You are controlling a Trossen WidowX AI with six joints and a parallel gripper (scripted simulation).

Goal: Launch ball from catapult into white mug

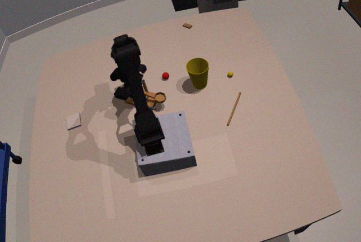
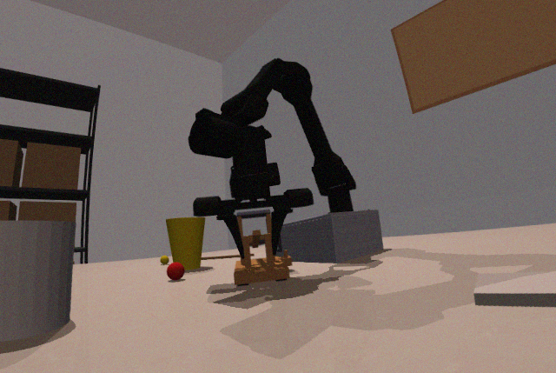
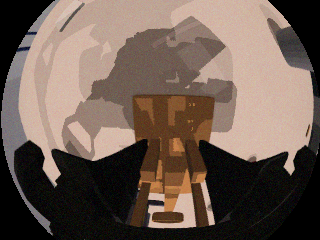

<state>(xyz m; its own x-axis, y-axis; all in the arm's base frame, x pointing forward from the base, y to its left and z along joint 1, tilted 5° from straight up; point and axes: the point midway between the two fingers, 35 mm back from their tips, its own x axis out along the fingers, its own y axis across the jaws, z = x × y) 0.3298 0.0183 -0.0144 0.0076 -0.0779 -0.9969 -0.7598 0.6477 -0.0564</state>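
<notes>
My gripper (image 2: 259,256) (image 3: 173,144) points down and is shut on the uprights of the wooden catapult (image 1: 159,97) (image 2: 262,272) (image 3: 172,110). The catapult is upright at table level; I cannot tell whether its base touches the table. Its round scoop looks empty in the top view and points away from the arm's left side. The white mug (image 2: 33,279) (image 3: 296,47) looks grey in the dim light and stands off the catapult's front end, to the upper right in the wrist view; the arm hides it in the top view. A red ball (image 1: 165,75) (image 2: 175,270) lies on the table near the scoop.
A tall yellow cup (image 1: 199,76) (image 2: 185,243) stands beyond the red ball, and a small yellow ball (image 1: 230,74) (image 2: 164,259) lies past it. A wooden stick (image 1: 234,108), a small brown block (image 1: 187,25) and a pale tile (image 1: 73,121) (image 2: 516,289) lie on the table. The arm stands on a grey box (image 1: 175,137).
</notes>
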